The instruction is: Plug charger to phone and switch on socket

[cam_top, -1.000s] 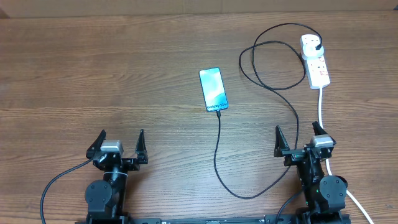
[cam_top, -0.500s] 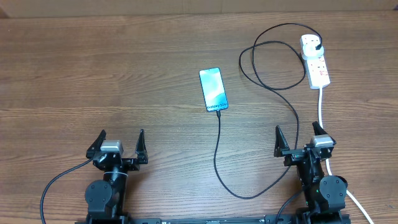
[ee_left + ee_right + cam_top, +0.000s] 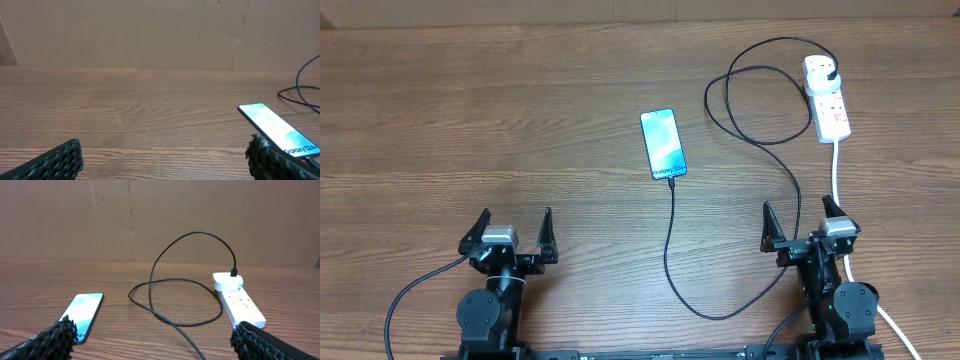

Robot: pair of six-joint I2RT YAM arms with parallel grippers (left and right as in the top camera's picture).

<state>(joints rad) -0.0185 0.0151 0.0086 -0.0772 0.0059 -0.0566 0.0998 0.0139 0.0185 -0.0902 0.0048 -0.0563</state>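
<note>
Wide wooden table [image 3: 470, 120] fills the view, its brown grain running left to right under even, soft light. Behind the far edge stands a plain brown backdrop [image 3: 125, 30], cardboard-like, flat and matte, with a vertical seam running down it.

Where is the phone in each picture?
Overhead: the phone lies near the middle of the picture, a little to the right.
Left wrist: the phone is in the lower right corner.
Right wrist: the phone is low on the left.
Shared landmark: the black charger cable, which shows in all three views.
</note>
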